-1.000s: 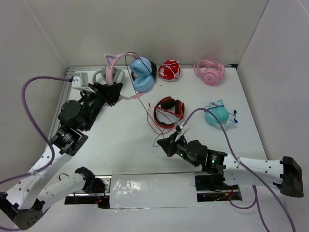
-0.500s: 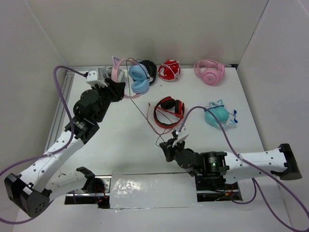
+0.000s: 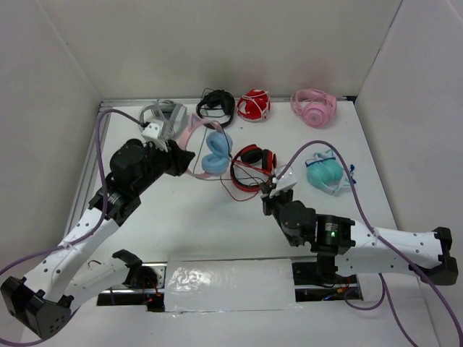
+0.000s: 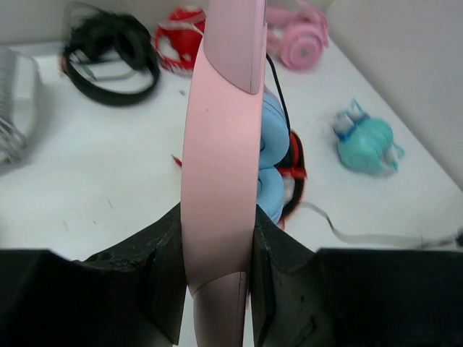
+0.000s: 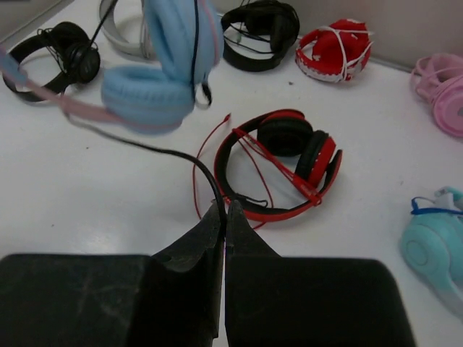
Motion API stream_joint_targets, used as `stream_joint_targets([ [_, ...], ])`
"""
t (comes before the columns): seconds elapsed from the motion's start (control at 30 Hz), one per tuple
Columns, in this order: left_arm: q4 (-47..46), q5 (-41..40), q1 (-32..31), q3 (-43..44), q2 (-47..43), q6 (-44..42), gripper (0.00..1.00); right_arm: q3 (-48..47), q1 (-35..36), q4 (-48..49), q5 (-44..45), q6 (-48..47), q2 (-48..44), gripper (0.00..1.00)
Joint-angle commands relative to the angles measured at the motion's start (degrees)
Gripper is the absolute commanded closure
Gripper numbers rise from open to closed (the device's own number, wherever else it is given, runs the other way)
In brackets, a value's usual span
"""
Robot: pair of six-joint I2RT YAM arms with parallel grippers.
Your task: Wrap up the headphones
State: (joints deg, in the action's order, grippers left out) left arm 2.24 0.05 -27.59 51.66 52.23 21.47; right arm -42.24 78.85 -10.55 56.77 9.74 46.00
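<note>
Swung left gripper (image 3: 182, 162) from far edge of white table (image 3: 188, 217) toward its middle, brought pink cat-eared headphones with light blue cups (image 3: 215, 150) just beside red-and-black headphones (image 3: 255, 160), pushed right gripper (image 3: 270, 189) farther from near edge.

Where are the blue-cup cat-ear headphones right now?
Top view, left of centre: the headphones are held in the left claw by their pink headband, just left of the red-and-black headset.

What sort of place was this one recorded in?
Probably a lab data-collection cell: a white table boxed in by plain white walls, a left arm and right arm mounted at its near edge, and many headphones laid out, like the red-and-black headphones.
</note>
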Motion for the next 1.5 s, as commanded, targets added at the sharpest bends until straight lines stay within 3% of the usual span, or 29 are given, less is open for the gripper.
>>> stream_joint_targets([
  [0.0,-0.2,12.6,0.2,-0.8,-3.8,-2.9,1.00,-3.5,-4.1,7.4,-7.0,-14.1,-1.7,1.00],
  [0.17,3.3,23.2,0.1,-3.8,-5.9,-3.9,1.00,-9.0,-8.5,7.8,-10.2,-26.1,3.2,1.00],
  [0.3,1.3,33.4,0.1,-8.8,-8.1,-5.9,1.00,-12.6,-13.9,8.1,-17.4,-29.4,6.2,1.00],
  [0.57,0.3,43.0,0.1,-12.1,-11.8,-7.2,1.00,-13.2,-24.4,7.2,-31.4,-30.4,6.3,1.00],
  [0.8,-4.1,58.1,0.1,-13.2,-10.4,-7.9,1.00,-12.5,-30.7,5.7,-44.0,-29.3,5.5,1.00],
  [1.03,-3.7,62.2,0.0,-9.8,-2.2,-7.1,1.00,-10.2,-31.6,7.0,-48.3,-29.4,1.6,1.00],
  [1.23,-4.6,65.9,-0.1,-8.3,-3.3,-6.9,1.00,-9.3,-35.3,4.5,-58.6,-28.9,-0.3,1.00],
  [1.47,-3.8,70.0,0.0,-4.2,-8.0,-5.7,1.00,-7.8,-39.5,3.9,-62.0,-28.0,-0.1,0.99],
])
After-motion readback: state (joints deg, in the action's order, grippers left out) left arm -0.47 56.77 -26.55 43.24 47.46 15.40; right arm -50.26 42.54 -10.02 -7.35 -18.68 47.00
